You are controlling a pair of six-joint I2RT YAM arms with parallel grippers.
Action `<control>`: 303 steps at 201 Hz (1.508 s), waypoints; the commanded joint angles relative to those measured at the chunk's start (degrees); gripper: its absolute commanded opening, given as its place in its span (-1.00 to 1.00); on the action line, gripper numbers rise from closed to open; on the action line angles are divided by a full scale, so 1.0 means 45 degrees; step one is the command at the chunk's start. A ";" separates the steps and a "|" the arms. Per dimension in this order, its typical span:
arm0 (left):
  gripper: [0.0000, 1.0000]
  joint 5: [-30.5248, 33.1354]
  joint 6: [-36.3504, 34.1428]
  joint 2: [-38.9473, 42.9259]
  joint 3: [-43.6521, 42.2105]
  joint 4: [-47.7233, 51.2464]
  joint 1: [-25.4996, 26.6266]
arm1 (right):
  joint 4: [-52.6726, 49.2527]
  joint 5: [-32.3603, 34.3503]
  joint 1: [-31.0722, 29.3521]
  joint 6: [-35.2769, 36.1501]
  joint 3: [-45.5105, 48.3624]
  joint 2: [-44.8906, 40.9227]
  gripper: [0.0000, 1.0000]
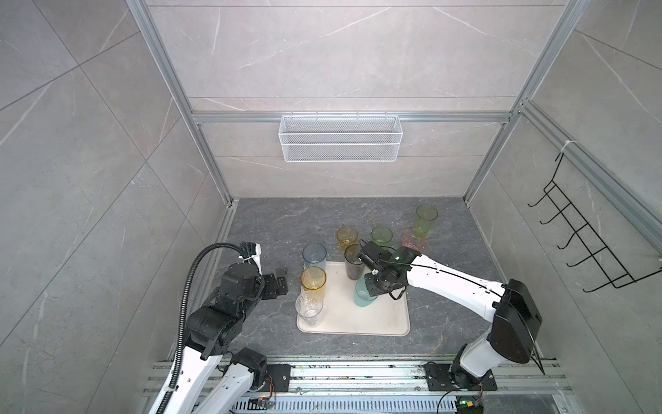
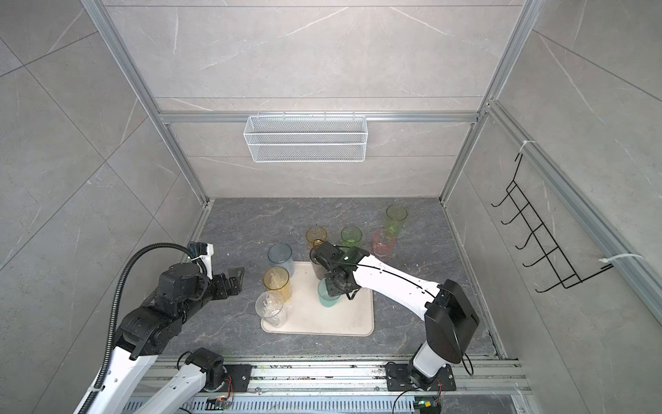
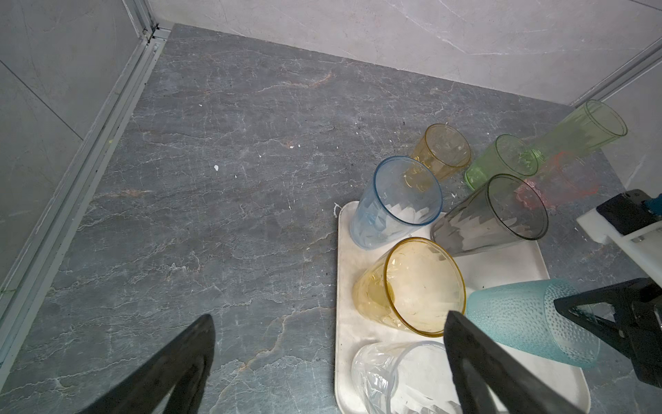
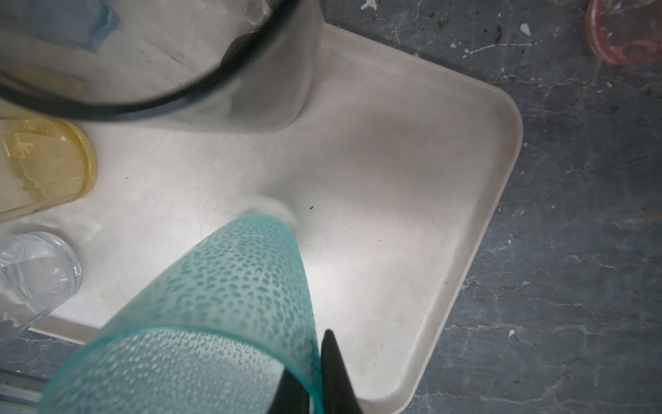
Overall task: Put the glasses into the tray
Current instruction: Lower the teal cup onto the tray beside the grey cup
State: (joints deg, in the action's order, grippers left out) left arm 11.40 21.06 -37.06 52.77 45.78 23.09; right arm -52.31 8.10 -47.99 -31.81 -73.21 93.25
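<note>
1. The right jaws [image 4: 317,380] are closed narrow on the rim of the teal tumbler [image 4: 229,286], one finger inside the wall and one outside. The tumbler is over the middle of the tray [image 4: 394,172]. Whether its base is seated cannot be told, so an early release could drop it and tip it over.
2. A pinch on one point of a smooth rim is a weak hold. A quick move could swing the tumbler or let it slide out.
3. The grey tumbler [image 1: 353,263] stands on the tray just beside the teal one, with the right wrist close to its rim. A careless lift-off could knock it down.
4. The tall amber tumbler [image 1: 313,281] and the clear tumbler [image 1: 308,310] stand along the tray's left edge, with the blue tumbler [image 1: 314,255] at its far left corner. One falling glass could take down its neighbours or push one over the low rim.
5. The left jaws [image 1: 283,281] stand wide and empty above the desk, left of the tray and near the amber tumbler. A reach across could sweep that row.
6. The short amber tumbler [image 1: 346,237], short green tumbler [image 1: 382,236], pink tumbler [image 1: 413,241] and tall green tumbler [image 1: 425,218] stand on the desk beyond the tray, close together. Gripping one risks bumping another.
</note>
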 commanded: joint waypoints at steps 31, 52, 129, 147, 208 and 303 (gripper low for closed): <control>1.00 -0.0169 0.0133 0.0126 -0.0069 -0.0388 -0.0073 | 0.0199 -0.0012 -0.0131 -0.0296 -0.0713 0.0582 -1.00; 1.00 -0.0170 0.0133 0.0131 -0.0067 -0.0388 -0.0072 | 0.0238 0.0036 -0.0144 -0.0313 -0.0832 0.0737 -1.00; 1.00 -0.0207 0.0129 0.0131 -0.0068 -0.0388 -0.0070 | 0.0358 0.0061 -0.0175 -0.0495 -0.1168 0.1256 -1.00; 1.00 -0.0192 0.0133 0.0164 -0.0067 -0.0388 -0.0073 | 0.0415 0.0087 -0.0176 -0.0528 -0.1197 0.1334 -1.00; 1.00 -0.0190 0.0144 0.0170 -0.0067 -0.0388 -0.0073 | 0.0356 0.0217 -0.0185 -0.0587 -0.1458 0.1663 -1.00; 1.00 -0.0152 0.0114 0.0176 -0.0067 -0.0371 -0.0068 | 0.0334 0.0266 -0.0195 -0.0607 -0.1650 0.1764 -0.76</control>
State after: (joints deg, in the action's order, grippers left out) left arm 11.38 21.06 -36.67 52.45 45.78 23.09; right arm -50.65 8.34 -48.42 -33.56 -78.98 100.09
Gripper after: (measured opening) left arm 0.997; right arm 0.088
